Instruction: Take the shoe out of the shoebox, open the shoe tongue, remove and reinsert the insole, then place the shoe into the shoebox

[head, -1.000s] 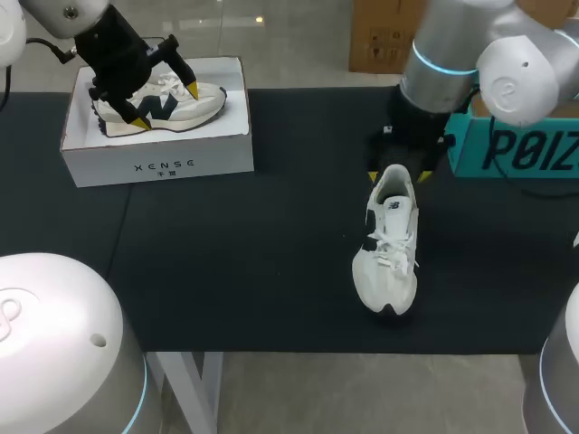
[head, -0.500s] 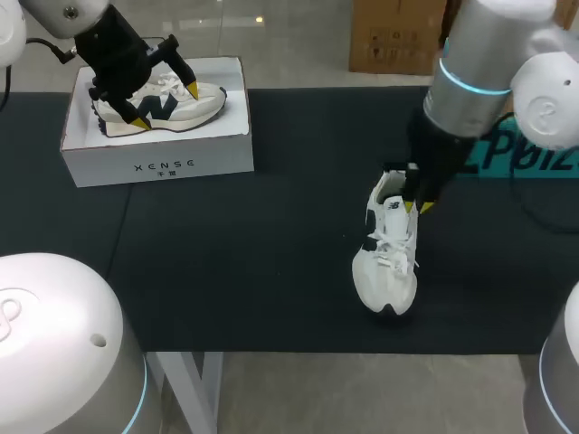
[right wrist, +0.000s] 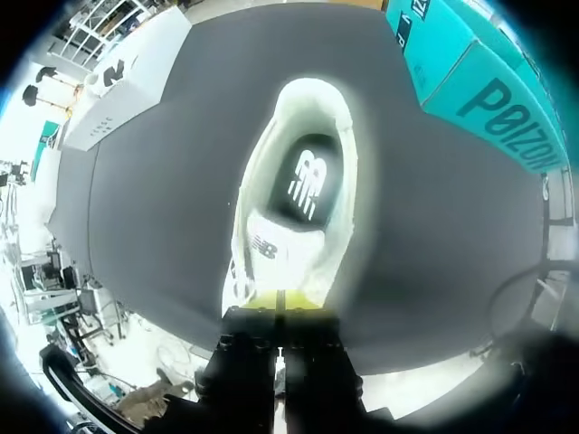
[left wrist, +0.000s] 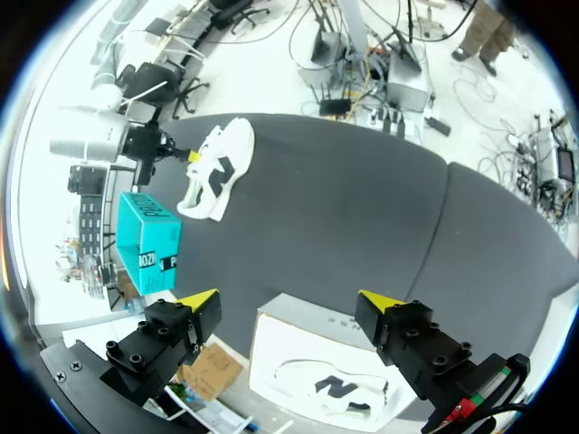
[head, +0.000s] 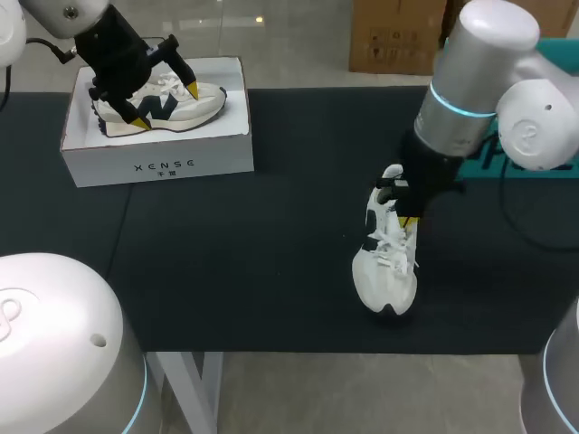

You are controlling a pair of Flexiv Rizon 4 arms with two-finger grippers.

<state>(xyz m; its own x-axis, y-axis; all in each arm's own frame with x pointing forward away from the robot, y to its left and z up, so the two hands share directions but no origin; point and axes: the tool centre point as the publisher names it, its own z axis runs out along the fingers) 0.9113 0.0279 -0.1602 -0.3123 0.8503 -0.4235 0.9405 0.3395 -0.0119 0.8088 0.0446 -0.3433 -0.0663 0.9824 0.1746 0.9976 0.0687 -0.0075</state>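
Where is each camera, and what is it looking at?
Head view: above and behind the robot, looking down on the table; left gripper shows over the shoebox, right gripper at the loose shoe.
Left wrist view: on the left wrist, looking past its own open gripper at the shoebox.
Right wrist view: on the right wrist, looking along its own gripper into the loose shoe.
Shared: all three show the shoebox and the loose shoe.

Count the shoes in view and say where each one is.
2. One shoe lies in the white shoebox at far left, below the left gripper. The other shoe rests on the dark mat to the right, the right gripper at its laces.
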